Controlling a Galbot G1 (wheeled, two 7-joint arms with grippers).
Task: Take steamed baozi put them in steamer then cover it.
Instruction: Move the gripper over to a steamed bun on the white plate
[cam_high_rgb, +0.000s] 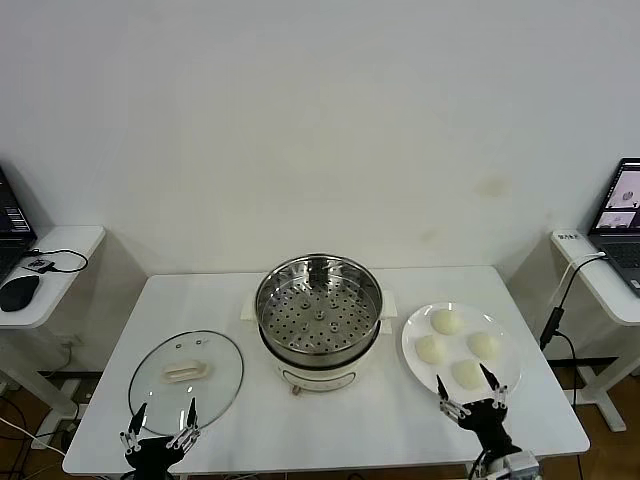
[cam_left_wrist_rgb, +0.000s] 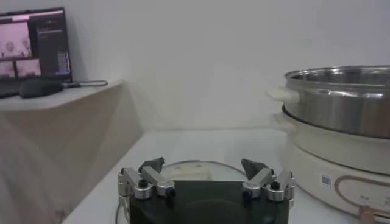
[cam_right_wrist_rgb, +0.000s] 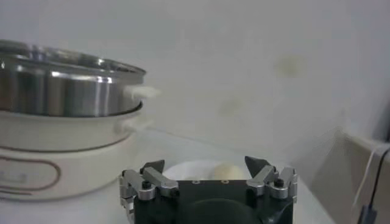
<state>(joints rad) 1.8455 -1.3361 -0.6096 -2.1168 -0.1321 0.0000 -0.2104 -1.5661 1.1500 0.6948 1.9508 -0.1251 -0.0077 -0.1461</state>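
4 steamed baozi (cam_high_rgb: 451, 346) on white plate (cam_high_rgb: 415, 325), right of the empty steamer (cam_high_rgb: 318, 312): likely soft, light, dentable, so pinch gently across the sides; right claw (cam_high_rgb: 470, 392) and left claw (cam_high_rgb: 163, 418) both spread, holding nothing.

The steamer (cam_high_rgb: 318, 318) is shiny silver steel, its inner tray dotted with a regular pattern of small dark holes, on a cream-white base. Four pale cream buns (cam_high_rgb: 447, 322) sit on a plain white plate (cam_high_rgb: 505, 335). The lid (cam_high_rgb: 186, 375) is clear glass with a thin silver rim and a cream handle. The table (cam_high_rgb: 330, 420) is white. Each claw, left (cam_high_rgb: 161, 420) and right (cam_high_rgb: 468, 392), is black with silver links.
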